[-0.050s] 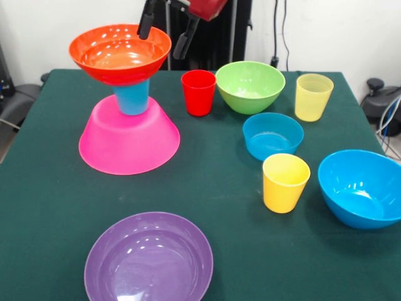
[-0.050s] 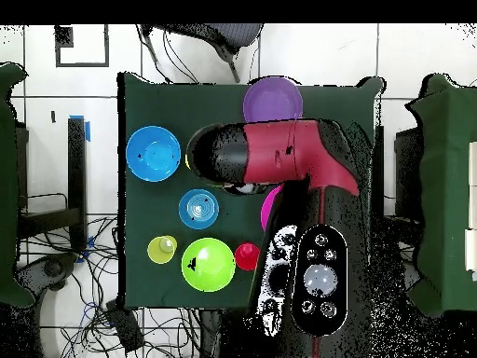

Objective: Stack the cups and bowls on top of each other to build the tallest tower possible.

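Tower on the table's left side in the front view: big pink bowl upside down as base, blue cup standing mouth-up on its flat bottom, orange bowl upright on top of the cup, far wider than its support. Top-heavy by the look of it; bowl balanced on a narrow cup rim, so likely to tip with any sideways nudge. Glossy plastic everywhere, probably slippery.

Gripper right at the orange bowl's far rim, fingers spread apart, one dark finger over the rim and the other just outside it, holding nothing. Hard to say whether touching the rim or just clear. Main risk from here: a catch on that rim during a lift or retreat, dragging the bowl off the cup and bringing the stack down. Straight-up withdrawal probably safest.

Still loose on the table: red cup near the tower, green bowl beside it, pale yellow cup further right, small blue bowl in the middle, opaque yellow cup in front of that, larger blue bowl at the right edge, purple bowl nearest the camera. From overhead, tower mostly hidden under the red arm; only a pink sliver showing.
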Motion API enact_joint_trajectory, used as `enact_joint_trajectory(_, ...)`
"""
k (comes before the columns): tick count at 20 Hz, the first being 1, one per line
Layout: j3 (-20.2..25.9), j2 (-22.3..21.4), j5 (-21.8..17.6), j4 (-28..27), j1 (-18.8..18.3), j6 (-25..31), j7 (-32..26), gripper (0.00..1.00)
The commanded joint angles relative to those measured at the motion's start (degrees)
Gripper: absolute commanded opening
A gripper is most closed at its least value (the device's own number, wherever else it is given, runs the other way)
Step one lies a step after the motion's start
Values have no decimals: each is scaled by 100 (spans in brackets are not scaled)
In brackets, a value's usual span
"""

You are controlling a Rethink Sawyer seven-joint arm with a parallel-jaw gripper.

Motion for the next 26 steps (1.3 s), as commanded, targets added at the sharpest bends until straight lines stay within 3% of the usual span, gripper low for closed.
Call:
enact_joint_trajectory(1, 570, 414, 114, -236, -46, 436, -492, 100)
enact_joint_trajectory(5, 503, 382, 140, -231, -33, -25, -185, 100)
enact_joint_trajectory(11, 582, 607, 142, 10, 49, -1523, 346, 100)
enact_joint_trajectory(15, 980, 507, 426, 392, -216, -2216, -102, 100)
enact_joint_trajectory(19, 1675, 251, 792, 948, -740, -2606, -780, 100)
enact_joint_trajectory(26, 2397, 96, 528, 1558, -1245, -3306, -1127, 100)
